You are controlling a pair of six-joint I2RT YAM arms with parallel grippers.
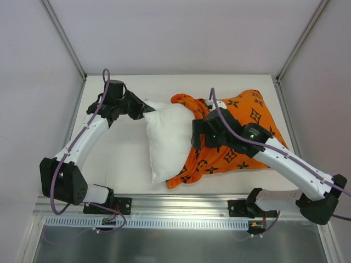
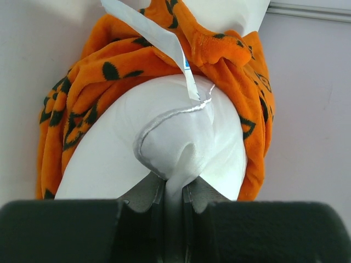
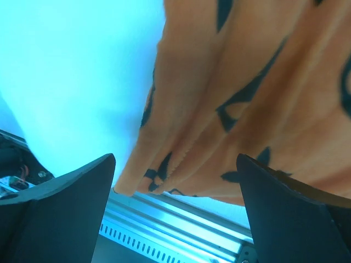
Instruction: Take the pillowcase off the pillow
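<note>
The white pillow (image 1: 167, 139) lies mid-table, more than half out of the orange pillowcase (image 1: 247, 126), which is bunched to its right. My left gripper (image 1: 143, 109) is shut on the pillow's far left corner. In the left wrist view the jaws (image 2: 175, 189) pinch white pillow fabric (image 2: 164, 148), with the pillowcase (image 2: 98, 82) gathered behind it and a white label (image 2: 159, 38) hanging down. My right gripper (image 1: 196, 134) is open just above the pillowcase's mouth. In the right wrist view its fingers (image 3: 66, 197) are spread wide over the orange cloth (image 3: 247, 109), beside the pillow (image 3: 71, 82), gripping nothing.
White enclosure walls surround the table (image 1: 120, 159) on three sides. A metal rail (image 1: 181, 205) runs along the near edge between the two arm bases, and also shows in the right wrist view (image 3: 181, 219).
</note>
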